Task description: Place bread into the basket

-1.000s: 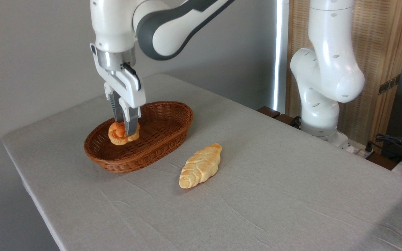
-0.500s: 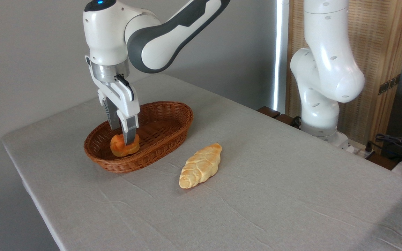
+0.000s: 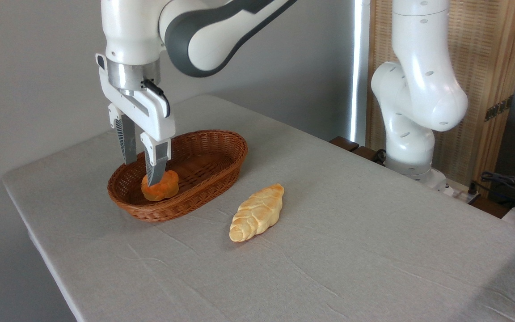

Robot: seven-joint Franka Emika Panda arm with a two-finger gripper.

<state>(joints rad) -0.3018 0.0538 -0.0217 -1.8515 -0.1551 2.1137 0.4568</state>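
The bread (image 3: 161, 187), a small round orange bun, lies inside the brown wicker basket (image 3: 213, 143) near its left end. My gripper (image 3: 142, 172) hangs just above and slightly left of the bun, pointing down. Its two fingers stand apart and open, with nothing between them. The nearer finger (image 3: 155, 167) partly covers the bun's top in this view.
A longer pale golden braided loaf (image 3: 257, 212) lies on the grey tablecloth to the right of the basket. The arm's white base (image 3: 414, 112) stands at the table's far right edge. Cables and a wooden screen are behind it.
The gripper lowered the bun into the basket, then opened and let it go. It has since risen and shifted a little left, and the bun rests on the basket floor.
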